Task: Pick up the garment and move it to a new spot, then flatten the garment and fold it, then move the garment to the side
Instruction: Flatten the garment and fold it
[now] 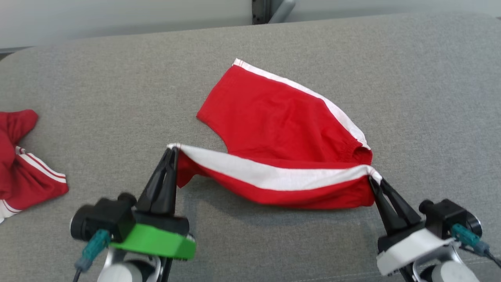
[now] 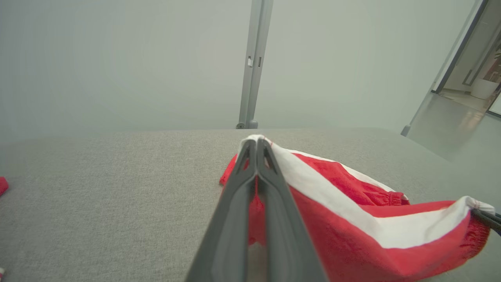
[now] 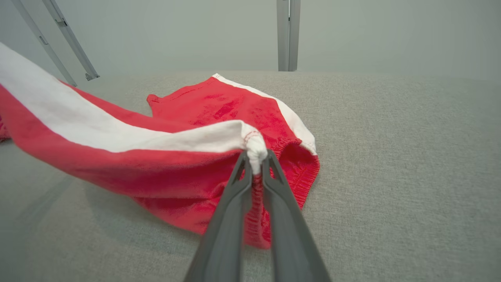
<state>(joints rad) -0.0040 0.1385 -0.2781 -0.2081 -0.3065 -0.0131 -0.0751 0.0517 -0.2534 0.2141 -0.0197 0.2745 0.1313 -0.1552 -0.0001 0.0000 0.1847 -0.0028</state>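
Closest to you, the left gripper is pinched tight on one white-striped corner of the red shorts, and the right gripper is pinched tight on the other corner. The held edge runs sideways between them, lifted a little. The rest of the shorts lies on the grey table straight ahead, so I think both arms should go forward together.
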